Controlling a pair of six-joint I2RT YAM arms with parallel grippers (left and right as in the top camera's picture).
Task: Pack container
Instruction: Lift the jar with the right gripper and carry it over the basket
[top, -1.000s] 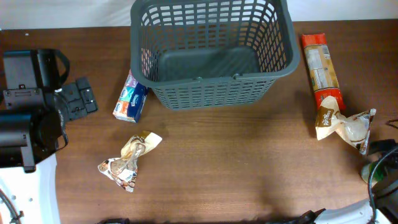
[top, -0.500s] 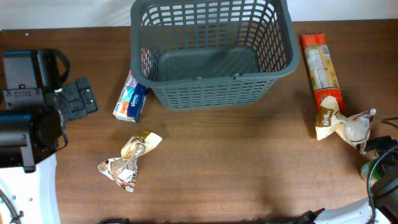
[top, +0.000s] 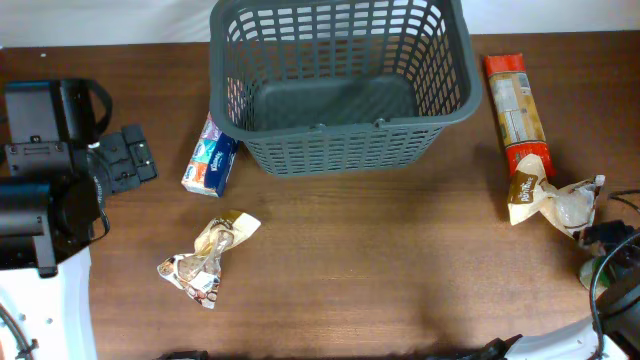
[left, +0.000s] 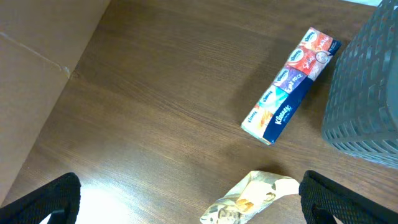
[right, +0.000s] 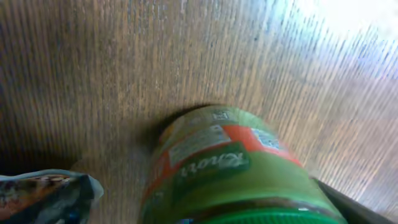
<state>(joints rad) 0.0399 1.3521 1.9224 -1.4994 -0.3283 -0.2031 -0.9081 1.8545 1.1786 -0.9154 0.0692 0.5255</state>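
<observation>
The container (top: 340, 80), a dark grey slotted basket, stands at the table's far middle, and its corner (left: 367, 93) shows in the left wrist view. My left gripper (left: 199, 208) hangs open above a crumpled beige packet (left: 252, 198), also seen on the table (top: 208, 258). A blue tissue pack (top: 210, 160) lies beside the basket's left wall. My right gripper (right: 211, 214) is low at the right edge (top: 607, 243), jaws wide around a green-lidded jar (right: 230, 168). Both its fingers show, the right one close to the lid.
A long orange packet (top: 518, 110) lies right of the basket. A clear and white packet (top: 555, 203) lies below it, and its end (right: 43, 196) shows left of the jar. The left arm's black base (top: 50, 200) fills the left edge.
The right gripper has crept a little left and forward over the jar, and its jaws have begun to narrow. The left arm and the packets have not moved.
</observation>
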